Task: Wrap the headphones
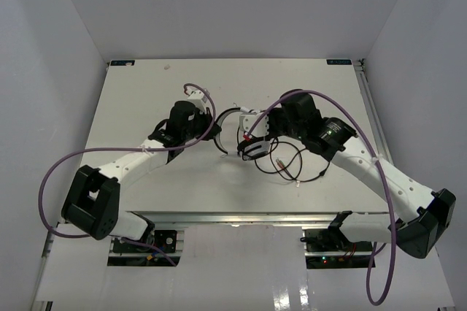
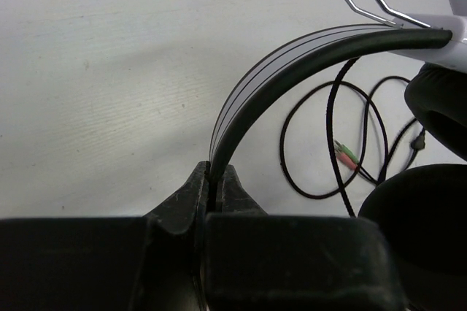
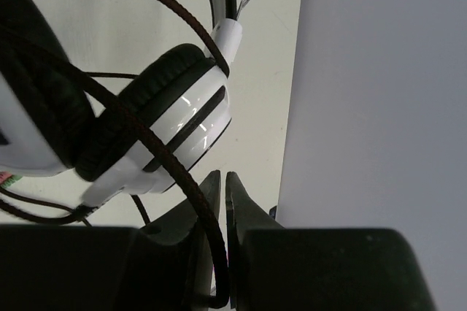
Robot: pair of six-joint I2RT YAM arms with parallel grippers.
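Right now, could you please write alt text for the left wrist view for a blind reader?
The left gripper is clamped on the headphones' white-and-black headband, which arcs up and right toward the black ear pads. Behind it, the thin dark cord lies looped on the white table.

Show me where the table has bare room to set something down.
Bare: the far strip of the table beyond the headphones, and the near strip between the left arm and right arm. Crowded: the middle, where the cord loops.
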